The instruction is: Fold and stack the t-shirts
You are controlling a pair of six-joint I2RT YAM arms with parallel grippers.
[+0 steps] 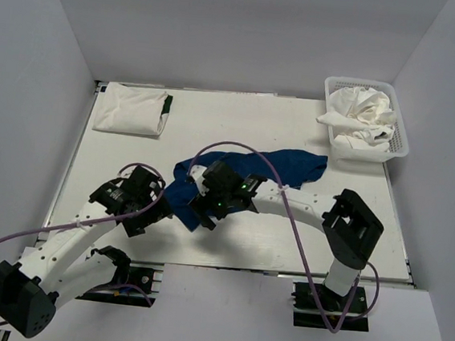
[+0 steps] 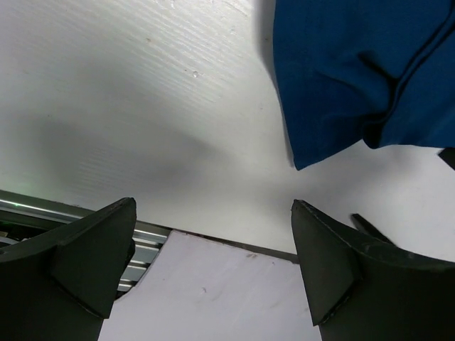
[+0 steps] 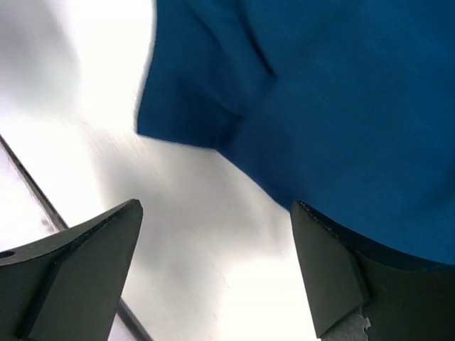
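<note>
Both gape wide, empty: left gripper (image 2: 213,204) & right gripper (image 3: 217,204). Soft blue t-shirt (image 1: 292,165) lies crumpled on smooth table (image 1: 240,123), poss. touching R finger.

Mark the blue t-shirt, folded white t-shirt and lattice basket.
Royal-blue cloth t-shirt (image 1: 292,165): top view, its right half.
Folded white cloth t-shirt (image 1: 129,109): top view, its middle.
White plastic lattice basket (image 1: 401,123): top view, right rim.
</note>
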